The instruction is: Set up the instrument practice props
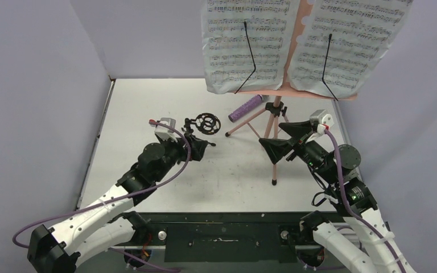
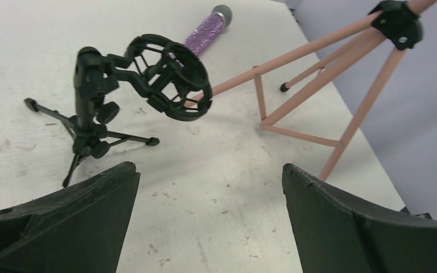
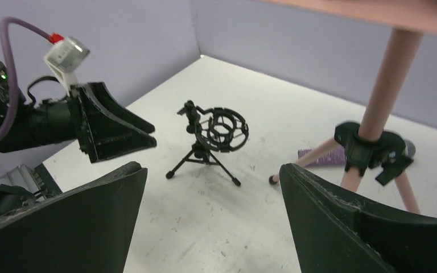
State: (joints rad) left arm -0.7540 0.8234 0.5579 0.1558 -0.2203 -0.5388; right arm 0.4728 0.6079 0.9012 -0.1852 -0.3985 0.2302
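both grippers are seen spread wide with nothing held: the left gripper is hovering just short of the small black mic stand, and the right gripper is poised near the tripod hub of the pink music stand. the sheet-music pages are already pinned on the desk by the wire arms. the glittery purple microphone is lying flat on the table, behind the pink legs, apart from the mic stand and not yet seated in its ring cradle.

trouble could be expected from here. the microphone is tucked beyond a pink leg, so a leg could be clipped by a reaching arm and the tall, top-heavy music stand tipped, pages and all. being round, the microphone could be rolled away if pinched off-centre. the mic stand looks light, though its legs are splayed wide; it could be shoved or toppled when the microphone is pressed into the tilted ring unless it is steadied by the other gripper. with both arms close together, a bump between them cannot be ruled out.
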